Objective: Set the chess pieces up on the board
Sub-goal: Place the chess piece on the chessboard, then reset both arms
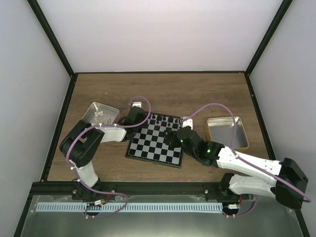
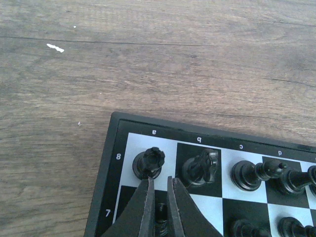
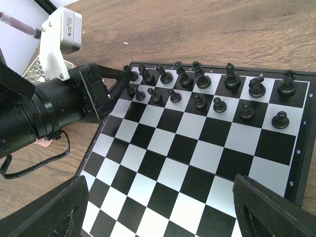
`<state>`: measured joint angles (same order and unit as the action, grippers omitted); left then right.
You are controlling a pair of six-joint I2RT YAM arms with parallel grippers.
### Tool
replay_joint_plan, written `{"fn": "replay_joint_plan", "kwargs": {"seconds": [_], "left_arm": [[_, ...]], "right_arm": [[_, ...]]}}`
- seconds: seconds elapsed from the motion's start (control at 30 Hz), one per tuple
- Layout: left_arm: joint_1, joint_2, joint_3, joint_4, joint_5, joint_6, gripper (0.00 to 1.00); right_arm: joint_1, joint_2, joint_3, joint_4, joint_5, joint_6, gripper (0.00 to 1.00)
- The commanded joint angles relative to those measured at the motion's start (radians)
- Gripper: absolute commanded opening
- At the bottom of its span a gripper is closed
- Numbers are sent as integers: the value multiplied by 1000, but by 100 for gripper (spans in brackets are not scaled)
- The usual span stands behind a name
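From the overhead view I see the board point(image 1: 157, 147) lying slightly skewed in the middle of the wooden tabletop point(image 1: 197, 91), with an arm reaching in from either side. The black chess pieces point(image 1: 163, 118) stand in two rows along its upper edge in that frame.

The left jaws are together at the board's upper-left corner. In the left wrist view the two dark fingers point(image 2: 143, 210) rise from the bottom edge with only a thin slit between them. Their tips sit just below the rook point(image 2: 149, 163) on the corner square marked a and 8. A pawn point(image 2: 160, 219) shows through the slit; I cannot tell whether the fingers touch it. Right of the rook a knight point(image 2: 200, 168) stands on the next square, and more pieces run toward the right edge of the frame.

The right jaws stand wide apart with nothing gripped. In the right wrist view their fingers point(image 3: 49, 212) fill the two lower corners, with the board's lower squares between them. Both rows of pieces cross the upper part of that frame.

A tin point(image 1: 94, 106) holding white pieces point(image 1: 102, 114) sits upper left of the board, beside the left arm's wrist. A tan-rimmed tin point(image 1: 224, 132) lies to the board's right, apart from it.
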<state>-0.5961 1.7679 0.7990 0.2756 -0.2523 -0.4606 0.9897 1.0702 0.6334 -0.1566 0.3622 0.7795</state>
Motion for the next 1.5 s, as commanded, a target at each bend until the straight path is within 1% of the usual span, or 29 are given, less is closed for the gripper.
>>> {"fn": "replay_joint_plan", "kwargs": {"seconds": [0.0,0.1,0.3,0.43,0.53,0.63,0.73,0.83,0.9,0.97,1.07,1.13,1.2,1.23,1.27,1.33,1.47], "left_arm": [[2,-27,-30,-25,-2,-3,4],[2,-31,-27,-52,-34,-4,4],[2,-23,-27,-46,-11,4,6],[2,-26,-19,-46,0,4,16],[2,-41,-16,-54,10,1,26],[2,-75,-5,-83,5,-11,37],[5,-138,7,-118,2,-15,46],[5,-230,10,-165,-6,-19,52],[5,-302,5,-208,-17,-33,58],[5,-384,-1,-256,-1,-42,66],[5,-545,-7,-334,86,-11,78],[8,-653,-2,-417,76,-22,91],[12,-754,9,-509,47,-4,99],[15,-799,19,-550,27,11,100],[16,-845,33,-593,8,26,100],[18,-920,65,-672,-18,52,100],[19,-1042,129,-793,-5,86,100]], "right_arm": [[-7,-8,41,-6,3,11,82],[-7,-5,42,-6,-2,13,82],[-6,-6,41,-6,-5,15,82],[-7,-11,42,-9,-5,13,82],[-6,-16,41,-12,-5,13,82],[-6,-26,43,-15,-6,16,82],[-6,-42,46,-30,-5,24,82],[-6,-68,48,-62,5,38,82],[-6,-91,50,-90,15,40,82],[-8,-116,63,-136,32,32,83],[-10,-153,113,-256,75,14,83],[-10,-188,145,-335,110,-13,87],[-11,-233,172,-412,158,-34,93],[-12,-259,186,-455,199,-31,98],[-12,-284,199,-500,227,-28,100],[-12,-339,229,-569,267,-37,100],[-13,-448,284,-675,329,-50,100]]}}
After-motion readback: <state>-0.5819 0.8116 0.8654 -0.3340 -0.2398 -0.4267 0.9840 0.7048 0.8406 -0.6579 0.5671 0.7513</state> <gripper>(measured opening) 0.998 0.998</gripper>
